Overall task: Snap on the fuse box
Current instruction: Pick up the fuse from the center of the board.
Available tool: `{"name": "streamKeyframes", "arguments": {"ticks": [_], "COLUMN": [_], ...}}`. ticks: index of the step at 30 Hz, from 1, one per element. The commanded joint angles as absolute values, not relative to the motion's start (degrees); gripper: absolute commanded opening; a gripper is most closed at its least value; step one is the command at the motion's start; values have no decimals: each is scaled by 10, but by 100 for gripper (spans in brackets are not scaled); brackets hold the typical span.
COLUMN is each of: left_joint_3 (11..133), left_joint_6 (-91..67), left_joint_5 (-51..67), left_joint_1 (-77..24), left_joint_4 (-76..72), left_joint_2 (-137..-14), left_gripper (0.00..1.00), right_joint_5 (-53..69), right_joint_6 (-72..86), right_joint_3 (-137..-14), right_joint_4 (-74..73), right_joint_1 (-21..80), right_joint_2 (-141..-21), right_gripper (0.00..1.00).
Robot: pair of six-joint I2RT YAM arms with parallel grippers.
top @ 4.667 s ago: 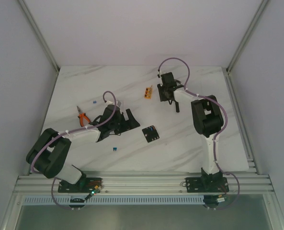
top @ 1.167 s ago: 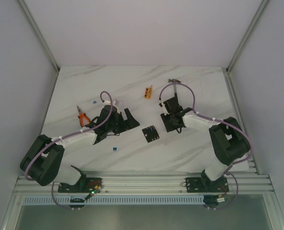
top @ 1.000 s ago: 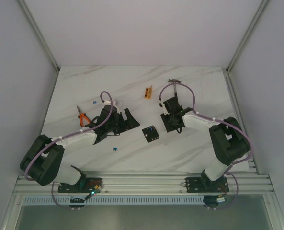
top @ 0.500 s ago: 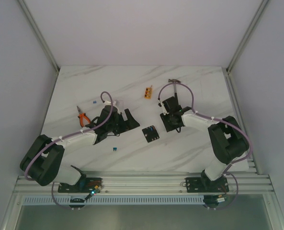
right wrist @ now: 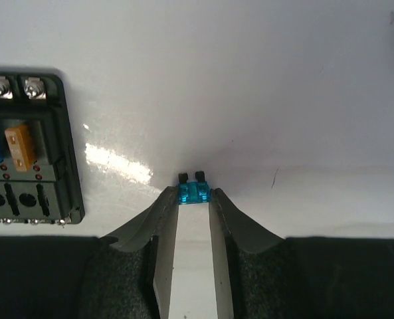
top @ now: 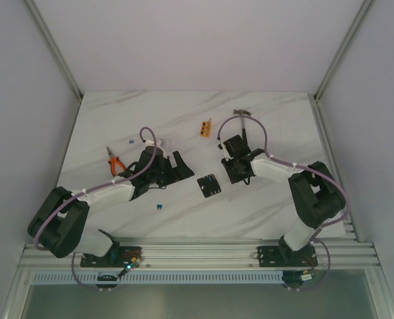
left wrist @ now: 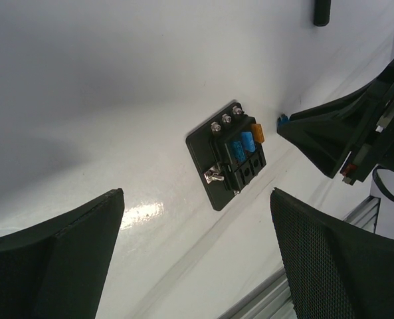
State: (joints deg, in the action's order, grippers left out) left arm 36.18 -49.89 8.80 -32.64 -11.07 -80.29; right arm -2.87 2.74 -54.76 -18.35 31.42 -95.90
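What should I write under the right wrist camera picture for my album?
Right gripper pinching a small blue fuse, fuse box at the picture's left edge.

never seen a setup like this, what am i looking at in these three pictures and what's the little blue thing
These are two robot arms bolted at the near edge of a white table. The wide picture comes from a fixed camera above and behind them. The other two come from a camera on each wrist, looking out past that arm's own fingers.

On the table lie a black fuse box, orange-handled pliers, a small orange block, a hammer and a loose blue piece.

The left tool is open and holds nothing; it faces the fuse box. The right tool is shut on a small blue fuse, close beside the box.
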Motion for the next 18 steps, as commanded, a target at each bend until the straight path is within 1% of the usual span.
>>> {"name": "streamKeyframes", "arguments": {"ticks": [1, 6, 9, 18], "left_joint_3": [380, 399, 411, 428], "left_joint_6": [-503, -495, -494, -540], "left_joint_5": [104, 114, 126, 189], "left_joint_1": [-329, -328, -326, -326], "left_joint_4": [-106, -106, -107, -152], "left_joint_2": [-802, -802, -800, -794], "left_gripper": [100, 99, 97, 83], "right_joint_5": [-37, -24, -10, 66], "right_joint_6": [32, 38, 38, 27], "right_joint_3": [-541, -546, -548, -532], "right_joint_4": [-214, -207, -194, -111], "right_joint_1": [326, 343, 362, 405], "right_joint_2": [-931, -888, -842, -756], "right_gripper": [23, 22, 21, 21]}}
